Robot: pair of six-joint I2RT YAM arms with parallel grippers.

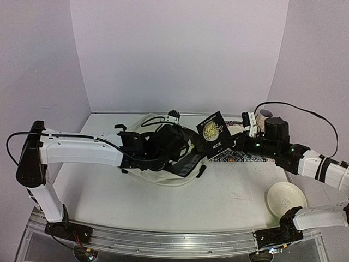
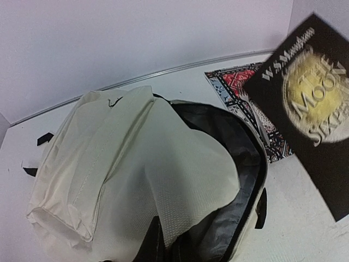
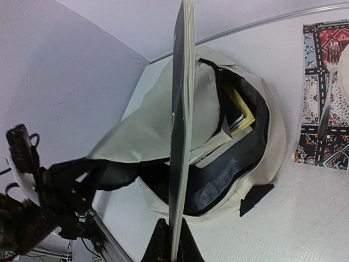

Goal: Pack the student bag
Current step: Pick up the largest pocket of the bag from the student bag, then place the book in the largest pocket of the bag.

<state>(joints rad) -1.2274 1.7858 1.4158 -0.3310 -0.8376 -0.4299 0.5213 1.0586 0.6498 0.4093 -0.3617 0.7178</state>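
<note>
**Student bag held open, far-centre of the table, as a paperback is presented to its mouth.**
The left gripper [image 3: 98, 169] appears clamped on the cream flap [image 2: 163, 164] of the student bag [image 1: 163, 176], tenting it upward. The bag lies toward the table's far edge, left of centre, with books [image 3: 240, 109] already inside. Its fabric looks limp and light, so it would likely sag shut if let go; the zipper rim or flap edge seems the surest hold. The black paperback [image 1: 214, 132] stands on edge just right of the opening, pinched at its lower edge by the closed right gripper [image 3: 170, 240]. It is stiff, thin and possibly slick. A patterned mat [image 1: 240, 157] lies to the right, and a white plate [image 1: 285, 198] sits near the near-right corner.
</note>
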